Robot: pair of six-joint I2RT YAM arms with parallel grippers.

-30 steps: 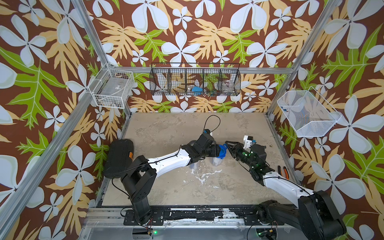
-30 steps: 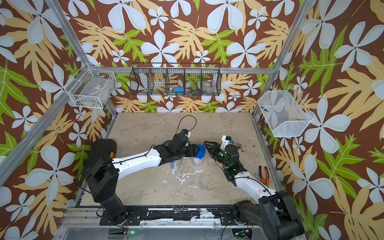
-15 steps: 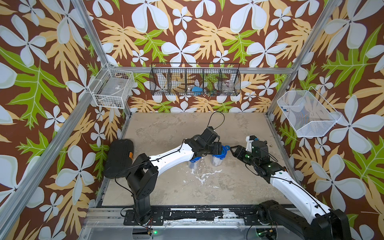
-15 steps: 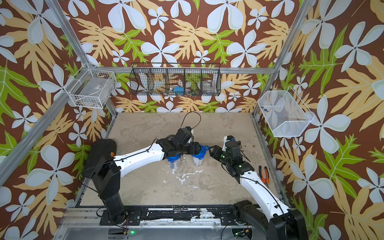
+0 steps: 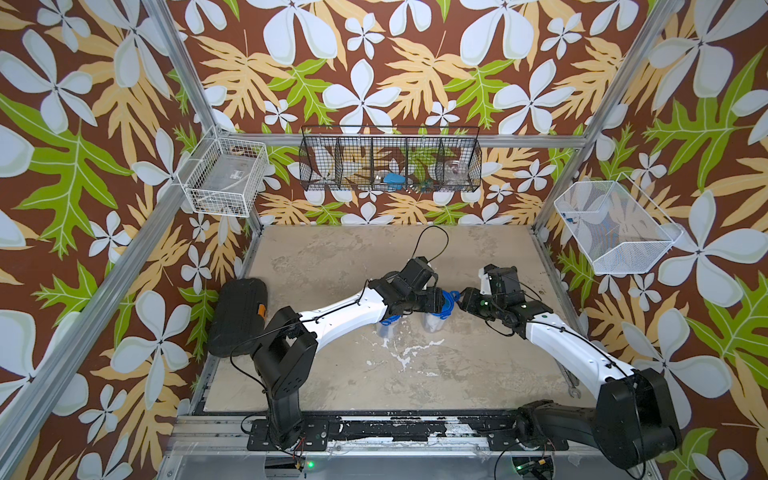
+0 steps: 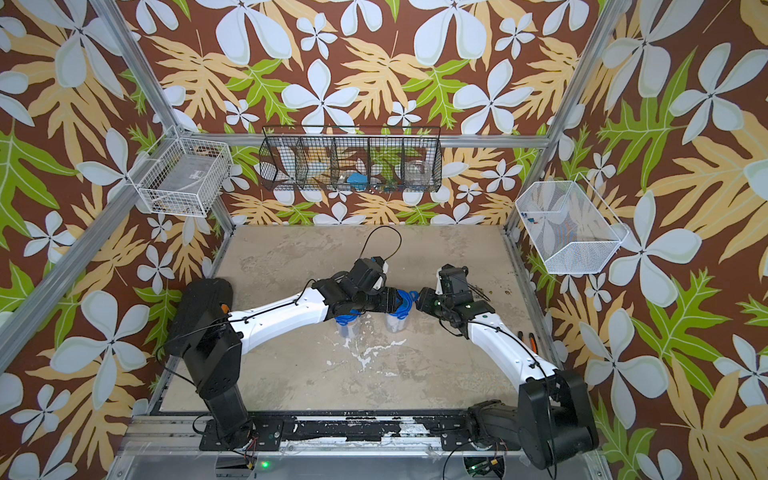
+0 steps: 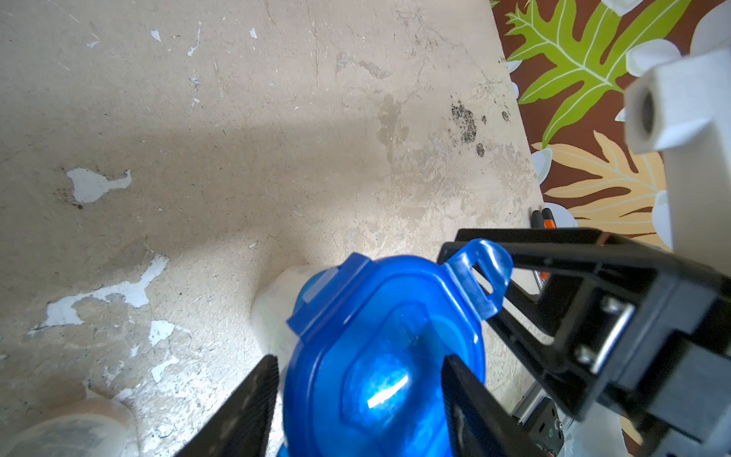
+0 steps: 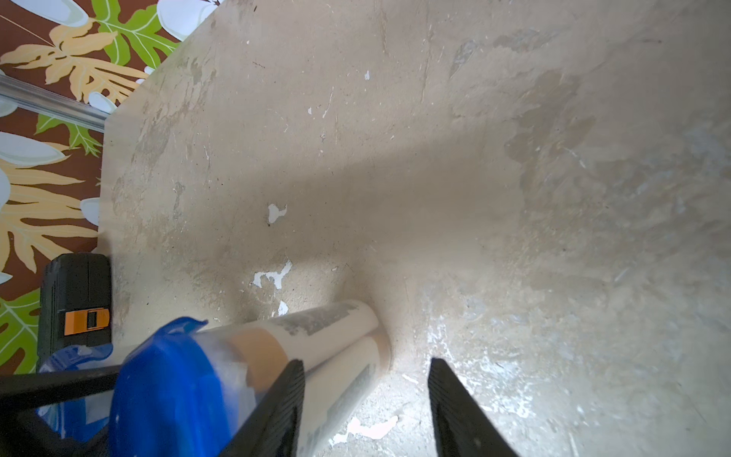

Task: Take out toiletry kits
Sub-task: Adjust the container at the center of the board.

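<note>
The worn beige table [image 5: 332,257] is lying wide open behind the clamped jar [image 5: 434,322] and in front of it, its flaking surface running out to metal rails [image 5: 552,270] well apart from the jar on either side. The left arm [image 5: 345,307] is stretching low towards the jar, and the left gripper [image 7: 360,359] is clamping the jar's glossy blue lid [image 7: 395,316], a ribbed finger on each side. The right arm [image 5: 569,345] is bending in from the jar's other side. The right gripper [image 8: 364,361] is hanging just beside the jar, jaws apart, one finger right by the lid's raised tab [image 7: 480,269]. A second jar [image 5: 386,328], clear and blue-lidded too, is standing just beside the first, under the left arm. The toiletry kit [image 8: 316,328] is showing as pale tubes packed inside the clamped jar's clear wall
</note>
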